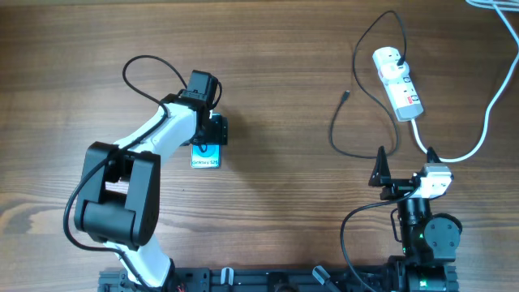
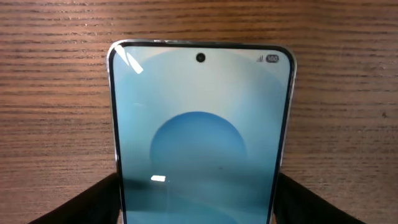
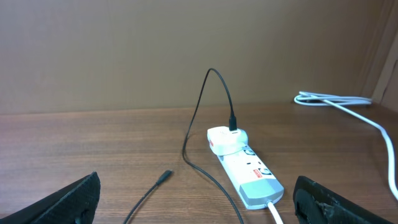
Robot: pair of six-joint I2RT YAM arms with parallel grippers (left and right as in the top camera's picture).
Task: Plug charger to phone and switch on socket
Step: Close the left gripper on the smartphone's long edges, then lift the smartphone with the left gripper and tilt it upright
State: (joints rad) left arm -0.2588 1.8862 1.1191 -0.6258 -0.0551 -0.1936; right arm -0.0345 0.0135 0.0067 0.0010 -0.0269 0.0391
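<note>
Barely started imo: the phone (image 2: 199, 143) lies on the worktop (image 1: 276, 73) between the left gripper's (image 1: 209, 138) fingers (can't tell if they're pinching it), right gripper (image 1: 405, 166) hangs wide open, and the charger (image 1: 332, 134) is in the socket (image 1: 399, 85) but its tip lies loose, well apart from the phone.

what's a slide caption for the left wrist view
Left gripper straddling the phone, screen up on the wooden table.
</note>
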